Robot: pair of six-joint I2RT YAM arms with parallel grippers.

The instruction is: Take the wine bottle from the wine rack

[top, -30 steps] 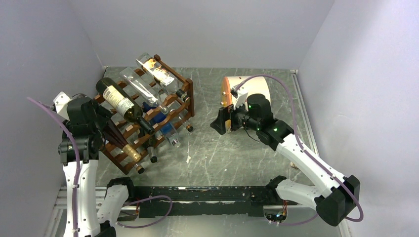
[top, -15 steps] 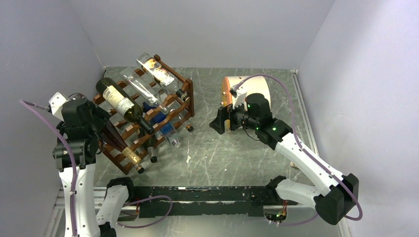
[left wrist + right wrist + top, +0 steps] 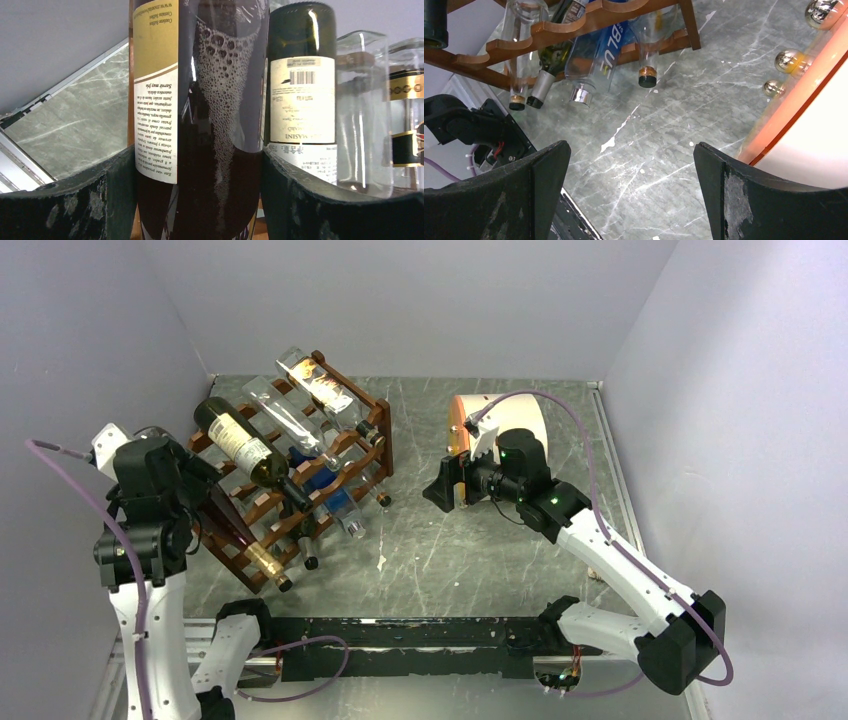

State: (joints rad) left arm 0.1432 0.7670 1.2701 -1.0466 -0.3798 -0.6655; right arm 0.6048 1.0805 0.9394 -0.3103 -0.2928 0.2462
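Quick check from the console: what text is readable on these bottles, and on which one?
"BLUE": on the blue bottle in the wine rack.
"MASINI": on the white label of the dark green bottle.
"DOO": on the gold band of the rightmost bottle, cut off by the frame edge.
Wine bottle nearest the left wrist camera: label print partly readable, such as "Servir muy frío".
Barcode digits: blurred.

1. blue bottle (image 3: 599, 55): white capitals "BLUE" along its side;
2. dark green bottle (image 3: 300, 75): white label, upside down, with a barcode and "MASINI";
3. wine bottle (image 3: 220, 125): cream label, small print partly readable;
4. clear bottle (image 3: 406, 100): gold band, "DOO" showing.
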